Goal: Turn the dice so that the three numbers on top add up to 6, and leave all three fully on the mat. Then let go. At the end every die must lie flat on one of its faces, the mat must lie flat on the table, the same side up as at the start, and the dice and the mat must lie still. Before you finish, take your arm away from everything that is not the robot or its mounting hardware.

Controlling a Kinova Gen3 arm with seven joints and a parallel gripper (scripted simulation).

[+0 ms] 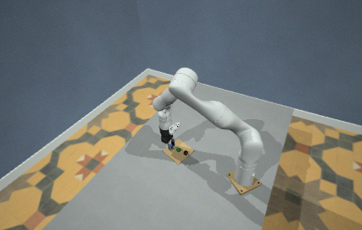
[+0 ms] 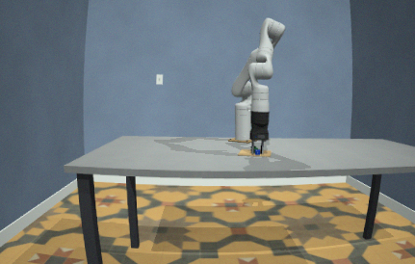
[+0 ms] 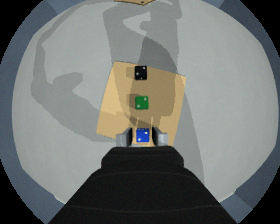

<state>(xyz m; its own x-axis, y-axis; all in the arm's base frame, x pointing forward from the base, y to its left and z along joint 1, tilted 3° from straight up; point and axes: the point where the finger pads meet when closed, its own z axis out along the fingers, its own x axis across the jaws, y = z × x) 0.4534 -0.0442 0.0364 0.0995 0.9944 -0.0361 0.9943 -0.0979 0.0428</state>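
The light wooden mat [image 3: 106, 112] [image 1: 179, 159] lies on the table. On it, in a row in the wrist view, are a black die [image 3: 141, 72] [image 1: 186, 153] near the far edge, a green die [image 3: 141, 103] [image 1: 178, 149] in the middle and a blue die [image 3: 142, 135] [image 2: 257, 152] near the gripper's side. The green die's top shows two pips; white pips show on the black and blue dice, but their top numbers are hard to read. My gripper [image 3: 142, 133] [image 2: 257, 147] is open, low over the mat, its fingers around the blue die with a gap on each side.
The arm's base plate [image 1: 242, 190] is bolted to the grey table [image 1: 144, 189] [image 2: 166, 159], well away from the mat. The green die stands just beyond the fingers in the wrist view. The arm's shadow falls across part of the mat.
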